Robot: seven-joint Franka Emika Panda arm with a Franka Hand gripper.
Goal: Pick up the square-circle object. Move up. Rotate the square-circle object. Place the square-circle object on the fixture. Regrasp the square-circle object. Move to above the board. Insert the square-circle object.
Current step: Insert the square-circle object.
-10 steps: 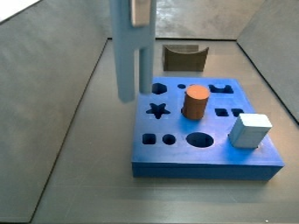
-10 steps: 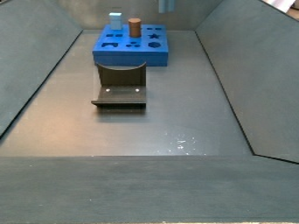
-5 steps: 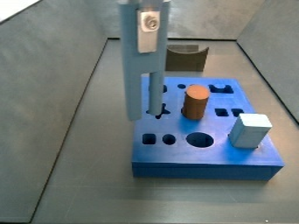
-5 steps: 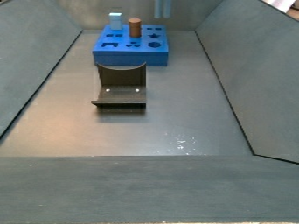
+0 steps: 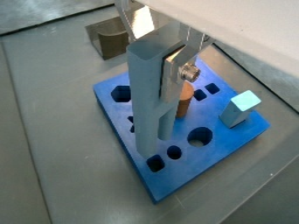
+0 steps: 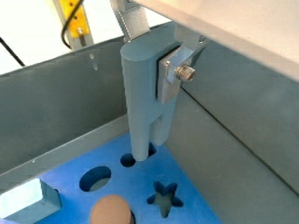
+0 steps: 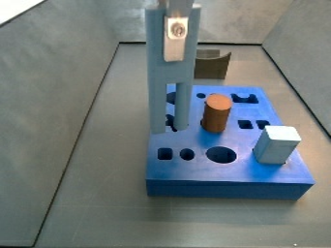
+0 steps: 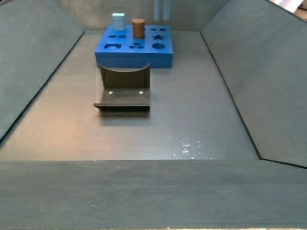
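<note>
Now, by label —
Gripper (image 7: 173, 97): above the board, shut and empty.
Slim pale blue-grey fingers (image 6: 145, 105): lower tips in the air above the bright-blue holed board (image 7: 233, 174).
Dark notched fixture (image 7: 211, 64): behind the board — apart.

I work in a lab test cell: bare grey walls (image 8: 36, 63) slope around a plain grey floor (image 8: 156, 135), holding only a blue board (image 7: 226, 155) of shaped holes (image 7: 172, 116) with an orange-brown cylinder and a pale blue block on it, a dark fixture (image 8: 124, 92), and my pincer above the board.
</note>
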